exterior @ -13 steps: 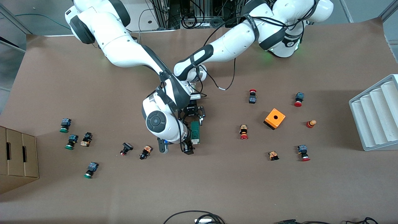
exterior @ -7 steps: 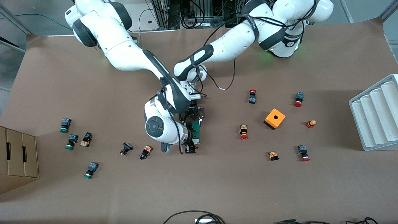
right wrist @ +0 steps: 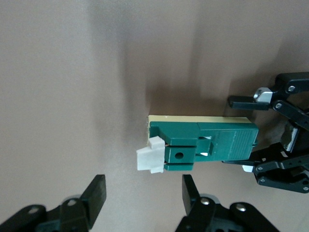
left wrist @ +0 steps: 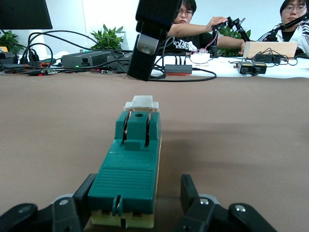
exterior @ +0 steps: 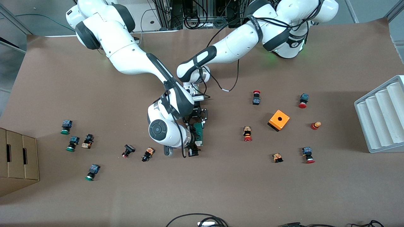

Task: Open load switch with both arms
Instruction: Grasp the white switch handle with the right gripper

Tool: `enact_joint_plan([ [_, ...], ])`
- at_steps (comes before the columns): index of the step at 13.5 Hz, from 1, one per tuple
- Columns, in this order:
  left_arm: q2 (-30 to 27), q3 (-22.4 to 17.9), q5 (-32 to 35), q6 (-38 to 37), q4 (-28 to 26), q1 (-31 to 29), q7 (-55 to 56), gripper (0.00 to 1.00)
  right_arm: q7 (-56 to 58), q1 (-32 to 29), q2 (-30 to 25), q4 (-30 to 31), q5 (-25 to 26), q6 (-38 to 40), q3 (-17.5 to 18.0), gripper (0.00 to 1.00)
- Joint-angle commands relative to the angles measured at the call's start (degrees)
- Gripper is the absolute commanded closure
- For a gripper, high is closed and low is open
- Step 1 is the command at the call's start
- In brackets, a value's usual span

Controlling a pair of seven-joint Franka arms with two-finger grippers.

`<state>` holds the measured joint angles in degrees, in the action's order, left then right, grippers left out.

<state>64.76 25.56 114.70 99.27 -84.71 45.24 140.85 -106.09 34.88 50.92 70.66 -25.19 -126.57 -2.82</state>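
The left arm's black two-finger gripper (left wrist: 137,212) sat low at the end of the slim dark-green rectangular load switch (exterior: 198,133) that lies away from its small white block (left wrist: 141,102). Its fingers (left wrist: 83,193) stood partly open on either side of that end: one finger lay against the switch's side, while a gap remained between the switch and the second finger. It did not yet clamp the switch.

The right arm's black two-finger gripper (right wrist: 140,195) hung over the white-block end with its fingers (right wrist: 96,193) spread wider than the block and touching nothing.

The load switch lay flat on the brown paper-covered counter (exterior: 221,189), near the middle, its white block toward the front camera. It had a ribbed green top, a raised green part with a round hole next to the white block, and a cream-coloured base layer along its underside.
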Motion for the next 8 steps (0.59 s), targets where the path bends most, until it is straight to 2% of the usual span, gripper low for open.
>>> enact_joint_plan([
  [1, 1.0, 0.6, 0.9, 0.2, 1.0, -0.3, 0.1, 0.27, -0.2, 0.3, 1.9, -2.2, -1.6, -0.9, -0.5, 0.34],
  [4, 0.9, 0.6, 0.7, 0.0, 0.9, -0.3, 0.2, 0.27, 0.1, 0.3, 2.3, -2.2, -1.6, -1.4, -0.5, 0.34],
  [6, 0.9, 0.6, 0.7, -0.6, 0.8, -0.3, 0.1, 0.34, 0.1, 0.3, 2.9, -2.3, -1.7, -1.7, -0.5, 0.34],
  [8, 0.9, 0.6, 0.7, -0.7, 0.8, -0.3, 0.0, 0.37, 0.0, 0.3, 3.1, -2.2, -2.2, -1.0, -0.5, 0.34],
])
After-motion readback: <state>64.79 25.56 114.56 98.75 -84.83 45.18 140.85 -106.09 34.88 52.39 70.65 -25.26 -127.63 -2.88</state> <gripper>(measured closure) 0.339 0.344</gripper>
